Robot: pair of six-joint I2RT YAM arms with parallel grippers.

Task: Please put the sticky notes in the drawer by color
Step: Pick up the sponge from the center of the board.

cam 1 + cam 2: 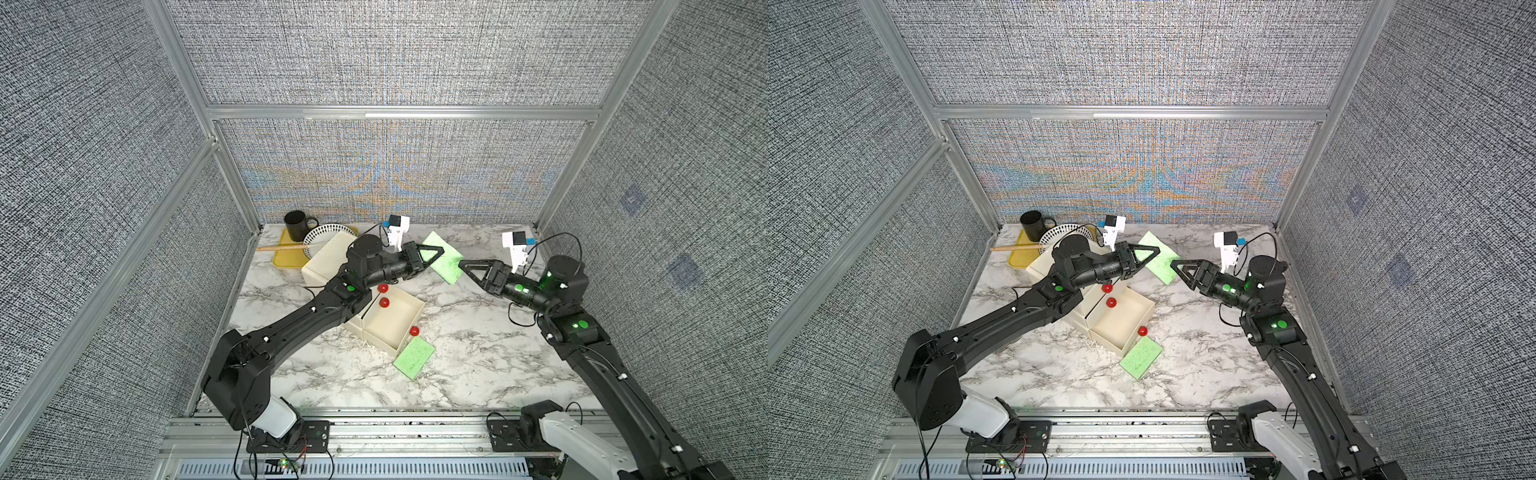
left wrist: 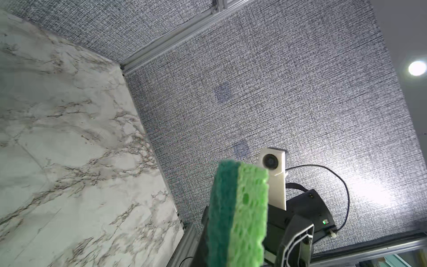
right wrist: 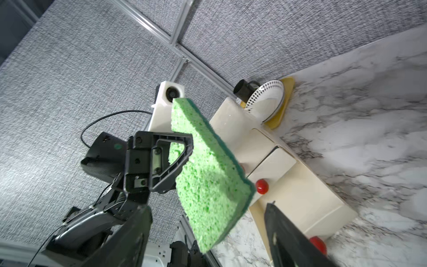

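Nearest, one green pad (image 1: pixel 414 358) lay flat on the table (image 1: pixel 478 365), just beside the open drawer (image 1: pixel 392 321) — empty, likely waiting for greens. Farther back, a second green pad (image 1: pixel 444 257) hung in the air between both arms, probably for transfer. The left tool (image 1: pixel 437 254) was clamped on it; the right tool (image 1: pixel 465 267) stood wide open around its corner — apparently not touching.

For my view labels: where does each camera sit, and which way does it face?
Top views: high above the arm bases, looking down on the table; both arms show, left claw gripping a green pad.
Left wrist: on the left arm, facing the pad and right arm's camera.
Right wrist: facing the pad, left claw and cabinet.
Shared: both wrist views show the pad.
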